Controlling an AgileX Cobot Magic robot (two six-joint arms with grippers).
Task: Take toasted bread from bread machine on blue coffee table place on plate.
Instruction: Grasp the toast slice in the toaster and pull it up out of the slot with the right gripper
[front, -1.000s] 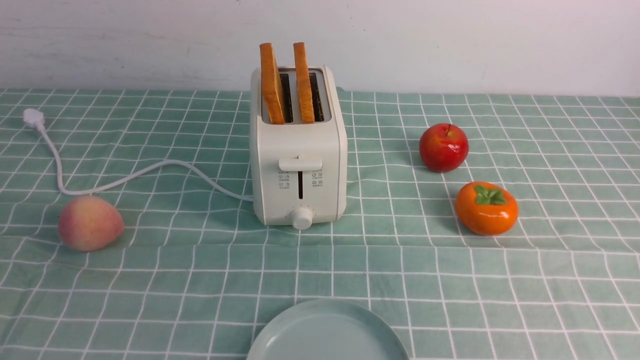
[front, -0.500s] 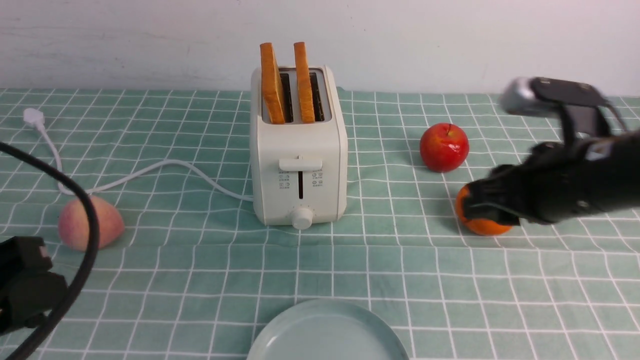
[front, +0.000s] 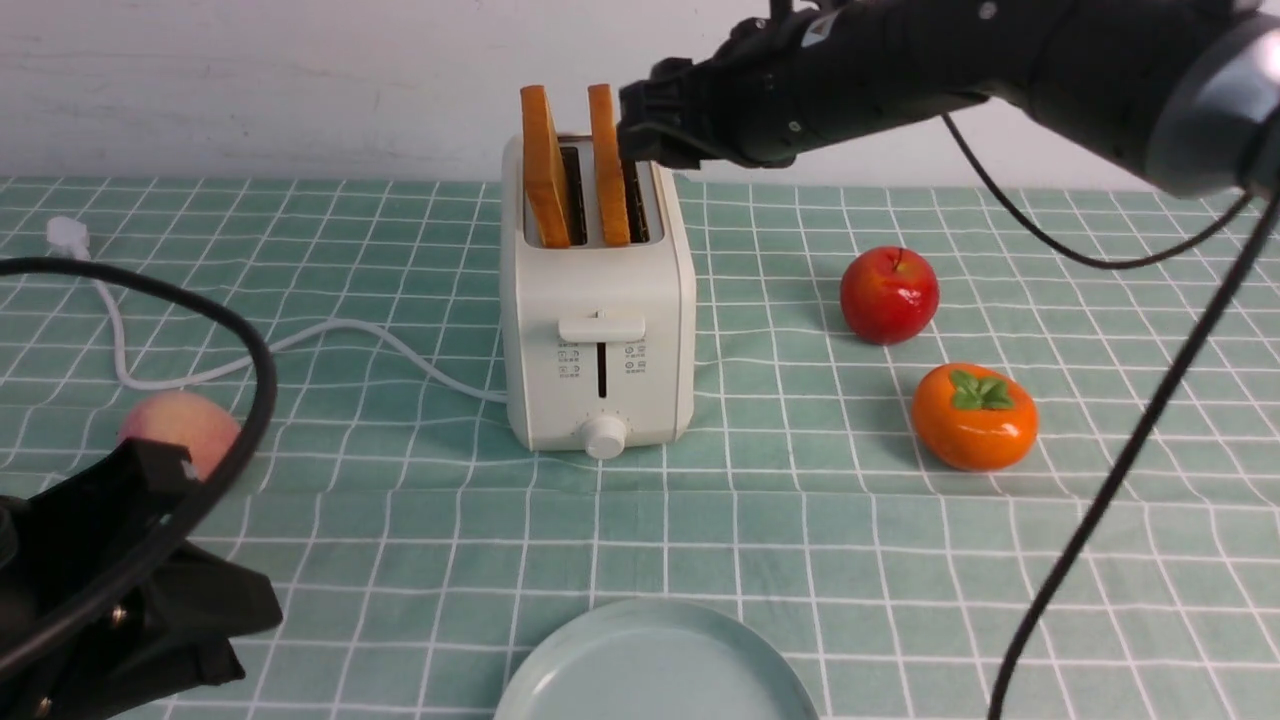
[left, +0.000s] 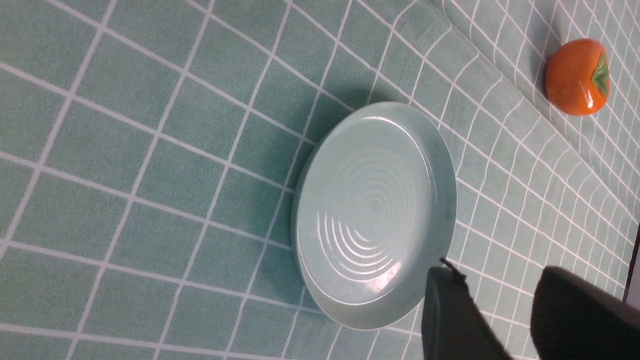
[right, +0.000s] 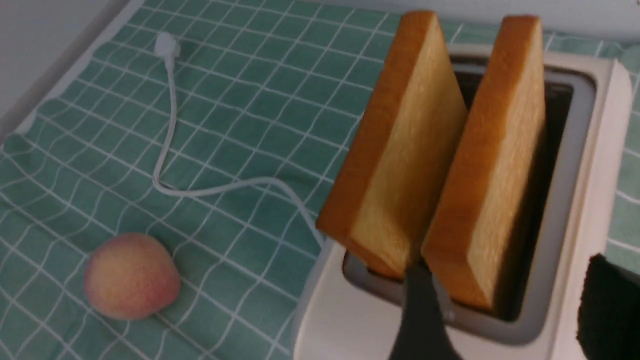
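The cream-white bread machine (front: 597, 330) stands mid-table on the blue coffee table (front: 400, 560). Two slices of toasted bread stand upright in its slots, the left slice (front: 545, 165) and the right slice (front: 607, 165). My right gripper (front: 637, 128) hovers open at the toaster's top, just right of the right slice. In the right wrist view the right gripper (right: 505, 265) has its fingers on either side of that slice (right: 492, 175), holding nothing. The plate (front: 655, 665) lies empty at the front edge. My left gripper (left: 497, 280) is open and empty, low at the front left beside the plate (left: 375, 210).
A peach (front: 180, 425) lies at the left, partly behind my left arm's cable. An apple (front: 889, 295) and a persimmon (front: 973, 417) sit right of the toaster. The white cord (front: 300, 345) runs left to its plug (front: 67, 237). A black cable (front: 1120, 470) hangs across the right.
Both arms have come into view. The right arm swung from over the persimmon across to the toaster's top and its jaws widened. The left gripper sank at the lower left.
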